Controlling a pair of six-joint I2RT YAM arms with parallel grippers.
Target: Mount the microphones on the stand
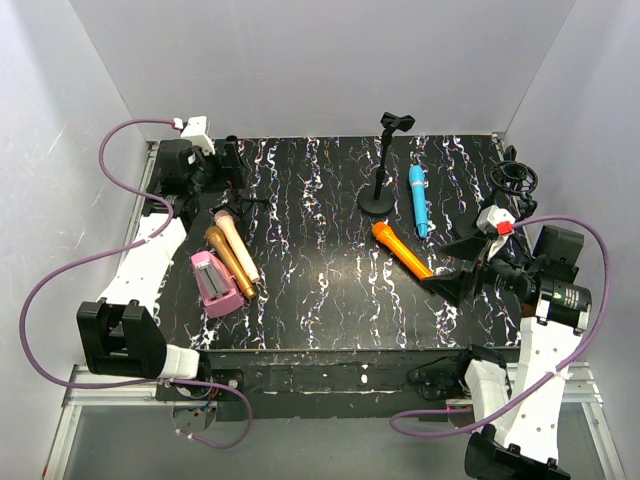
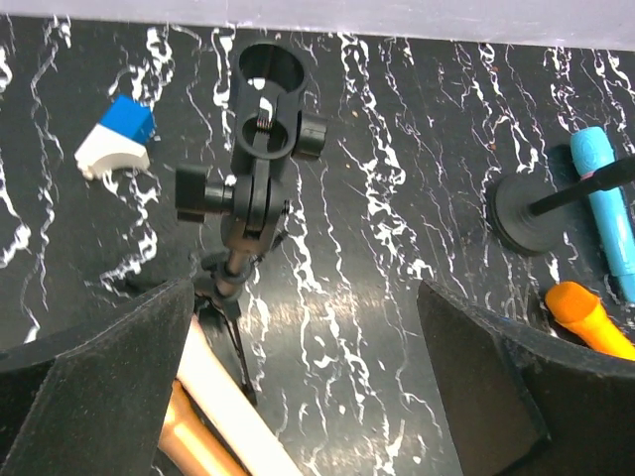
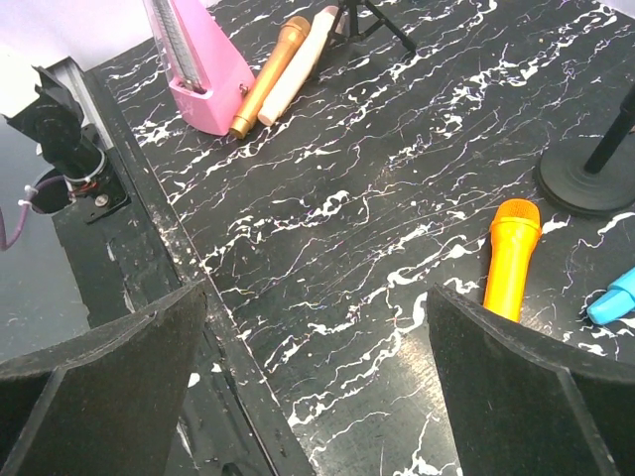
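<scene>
The round-based stand (image 1: 377, 198) stands at the back middle with its clip (image 1: 396, 122) empty. The cyan microphone (image 1: 417, 200) lies just right of it. The orange microphone (image 1: 400, 250) lies in front of it. The pale pink microphone (image 1: 236, 243) and the golden-brown microphone (image 1: 229, 262) lie side by side at the left. My left gripper (image 1: 232, 172) is open and empty at the back left, by a small tripod stand (image 2: 260, 149). My right gripper (image 1: 452, 266) is open and empty, just right of the orange microphone's tail (image 3: 511, 260).
A flat pink box (image 1: 212, 283) lies left of the golden-brown microphone. A blue and white block (image 2: 117, 139) sits at the back left. Another black stand (image 1: 515, 178) is at the right. The mat's front edge (image 3: 189, 268) runs under my right arm.
</scene>
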